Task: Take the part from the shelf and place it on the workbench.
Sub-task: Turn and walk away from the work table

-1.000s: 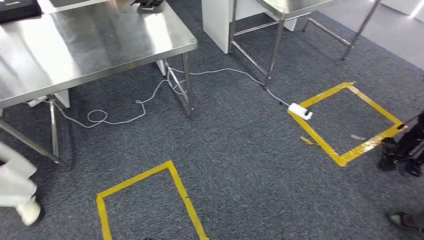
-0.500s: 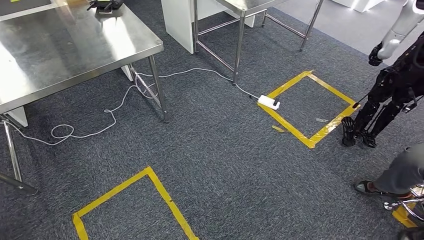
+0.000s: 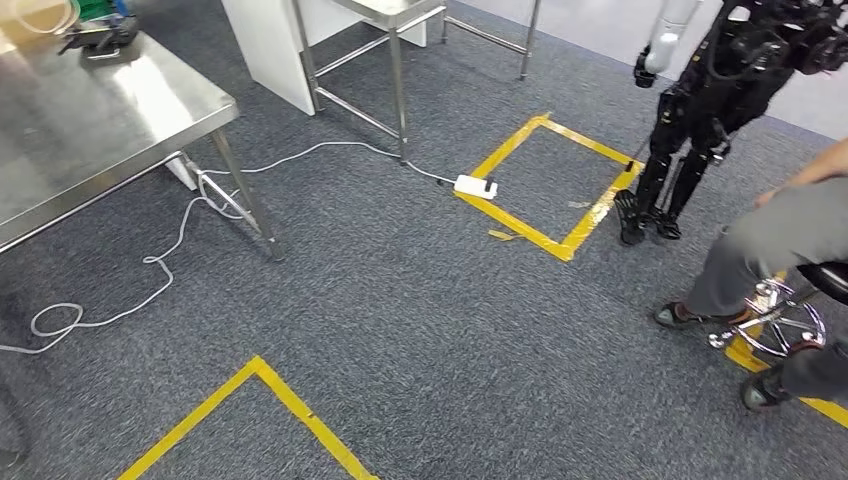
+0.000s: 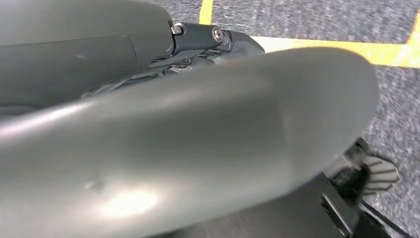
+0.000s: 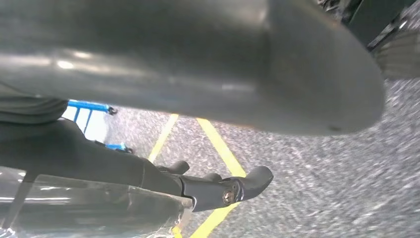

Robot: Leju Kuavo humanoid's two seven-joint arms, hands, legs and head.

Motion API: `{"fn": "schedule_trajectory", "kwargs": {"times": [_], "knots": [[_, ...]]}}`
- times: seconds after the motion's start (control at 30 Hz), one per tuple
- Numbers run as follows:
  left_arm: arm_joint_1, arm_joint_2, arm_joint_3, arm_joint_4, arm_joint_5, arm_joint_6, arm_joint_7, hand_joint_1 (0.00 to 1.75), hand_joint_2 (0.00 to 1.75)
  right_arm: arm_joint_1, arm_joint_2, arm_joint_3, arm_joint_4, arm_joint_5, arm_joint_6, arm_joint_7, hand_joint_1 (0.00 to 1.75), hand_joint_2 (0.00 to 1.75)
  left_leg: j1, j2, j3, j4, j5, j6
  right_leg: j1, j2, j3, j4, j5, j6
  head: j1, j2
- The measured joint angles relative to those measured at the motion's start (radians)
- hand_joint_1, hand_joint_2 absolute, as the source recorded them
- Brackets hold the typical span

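Close in, the left hand [image 4: 198, 139] and right hand [image 5: 198, 188] hang over grey carpet; of their fingers [image 5: 247, 181], the right hand's hold nothing, but whether the left hand's hold anything cannot be told. Farther out, yellow tape [image 3: 545, 175] frames the floor, then a steel counter [image 3: 80, 130]. No part can be made out.

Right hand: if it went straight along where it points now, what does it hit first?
Most likely the grey carpet, close by the yellow tape line. Nothing else shows ahead of the right hand, though depth is unclear in its wrist view.
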Motion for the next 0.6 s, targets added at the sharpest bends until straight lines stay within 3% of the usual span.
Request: {"fn": "schedule_trajectory", "kwargs": {"times": [0.07,0.1,0.13,0.17,0.2,0.23,0.3,0.33,0.4,0.43,0.47,0.5,0.53,0.6], "knots": [[0.002,0.000,0.000,0.000,0.000,0.000,0.000,0.00,0.00,-0.001,0.000,0.000,0.000,0.000,0.000,0.000,0.00,0.00,0.005,-0.068,-0.044,0.101,-0.063,-0.003,-0.003,0.024,0.000,-0.002,0.004,-0.021,-0.003,0.000],[0.004,0.000,0.000,0.001,-0.001,0.000,0.000,0.00,0.00,-0.001,0.000,0.000,0.000,0.000,0.001,0.000,0.00,0.00,0.005,-0.091,-0.079,0.171,-0.098,-0.003,0.000,0.037,-0.001,-0.002,0.005,-0.028,-0.004,0.000],[0.006,0.000,0.000,0.001,-0.003,-0.002,0.000,0.00,0.00,-0.001,0.000,0.000,0.000,0.000,0.003,-0.001,0.00,0.00,0.005,-0.103,-0.113,0.236,-0.122,-0.002,0.004,0.053,-0.002,-0.002,0.006,-0.031,-0.004,0.000],[0.008,0.000,-0.001,0.002,-0.006,-0.003,0.000,0.00,0.00,0.000,0.000,0.000,0.000,0.000,0.006,-0.003,0.00,0.00,0.005,-0.107,-0.135,0.270,-0.125,-0.001,0.006,0.068,-0.003,-0.001,0.006,-0.032,-0.004,0.000],[0.008,-0.001,-0.002,0.002,-0.009,-0.004,-0.001,0.00,0.00,0.000,0.000,0.000,0.000,0.000,0.010,-0.005,0.00,0.00,0.005,-0.108,-0.139,0.267,-0.107,0.000,0.008,0.084,-0.002,-0.001,0.006,-0.032,-0.004,0.000],[0.009,-0.002,-0.005,0.002,-0.012,-0.003,-0.001,0.00,0.00,0.001,-0.001,0.000,0.000,0.000,0.014,-0.006,0.00,0.00,0.005,-0.111,-0.125,0.225,-0.071,0.003,0.009,0.099,0.000,0.000,0.006,-0.032,-0.004,0.000],[0.009,-0.004,-0.012,0.002,-0.016,0.004,-0.002,0.00,0.00,0.001,-0.001,0.000,0.000,-0.001,0.021,-0.009,0.00,0.00,0.007,-0.147,-0.069,0.093,0.004,0.010,0.011,0.127,0.001,0.003,0.007,-0.029,-0.004,0.000],[0.009,-0.005,-0.014,0.002,-0.018,0.008,-0.002,0.00,0.00,0.000,-0.001,0.000,0.000,-0.001,0.022,-0.011,0.00,0.00,0.007,-0.164,-0.049,0.043,0.025,0.013,0.013,0.138,0.000,0.005,0.008,-0.025,-0.003,0.000],[0.007,-0.008,-0.017,0.002,-0.020,0.011,-0.002,0.00,0.00,-0.001,-0.002,0.000,0.000,0.000,0.023,-0.013,0.00,0.00,0.002,-0.178,-0.037,0.008,0.033,0.018,0.015,0.157,-0.009,0.005,0.011,-0.013,-0.003,0.000],[0.006,-0.010,-0.018,0.001,-0.020,0.011,-0.002,0.00,0.00,0.000,-0.003,0.000,0.000,0.000,0.023,-0.014,0.00,0.00,-0.001,-0.166,-0.037,0.006,0.036,0.023,0.015,0.166,-0.015,0.003,0.014,-0.005,-0.003,0.000],[0.005,-0.012,-0.019,0.001,-0.021,0.011,-0.002,0.00,0.00,0.002,-0.004,-0.001,0.000,0.001,0.023,-0.014,0.00,0.00,-0.002,-0.154,-0.035,0.000,0.041,0.030,0.014,0.163,-0.021,0.006,0.015,0.001,-0.003,0.000],[0.004,-0.014,-0.021,0.001,-0.022,0.010,-0.002,0.00,0.00,0.002,-0.005,-0.001,0.000,0.001,0.023,-0.014,0.00,0.00,-0.003,-0.143,-0.033,-0.006,0.046,0.038,0.014,0.147,-0.031,0.020,0.009,0.004,-0.002,0.000],[0.004,-0.016,-0.022,0.001,-0.023,0.010,-0.003,0.00,0.00,0.002,-0.005,-0.001,0.000,0.002,0.023,-0.014,0.00,0.00,-0.001,-0.129,-0.032,-0.011,0.051,0.045,0.015,0.121,-0.049,0.051,-0.008,0.003,0.000,0.000],[0.005,-0.019,-0.024,0.001,-0.024,0.009,-0.003,0.00,0.00,-0.001,-0.006,-0.001,0.000,0.003,0.023,-0.014,0.00,0.00,-0.001,-0.101,-0.033,-0.015,0.054,0.053,0.013,0.070,-0.110,0.170,-0.068,-0.001,0.002,0.000]]}}
